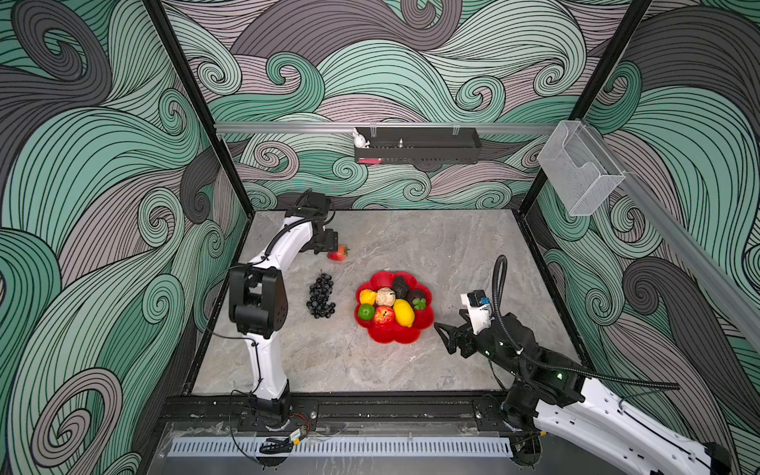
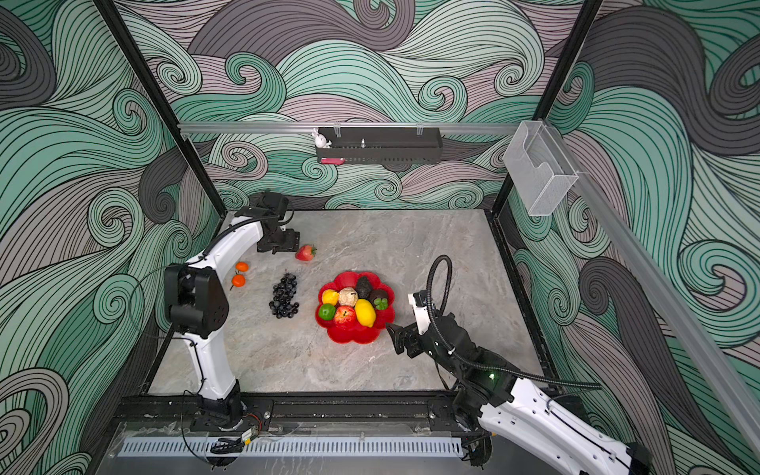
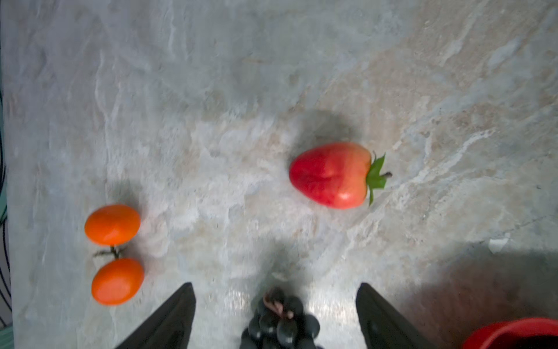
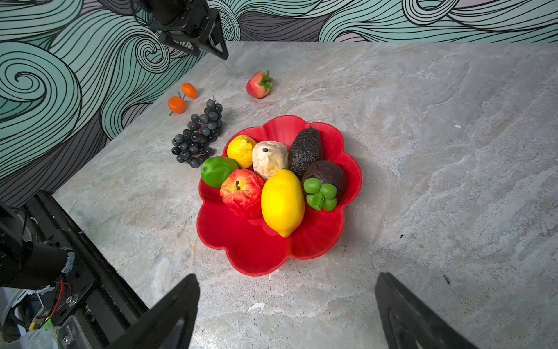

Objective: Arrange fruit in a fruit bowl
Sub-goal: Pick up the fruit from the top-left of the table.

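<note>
Hovering open and empty just beside the strawberry (image 3: 330,175), the left hand (image 3: 275,285) is nearer it than the right hand (image 4: 287,275), which sits spread wide at the near rim of the fruit bowl (image 4: 256,250). The strawberry lies on its side on the desk (image 1: 411,242) beyond the bowl — smooth-skinned, tapered, its leafy cap pointing away from that hand. The knobbly grape bunch (image 1: 320,296) lies left of the bowl.

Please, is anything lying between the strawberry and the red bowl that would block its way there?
Nothing visible does. The table between the strawberry and the fruit bowl is bare. The grape bunch lies beside that line, not on it, and the two oranges lie farther off.
</note>
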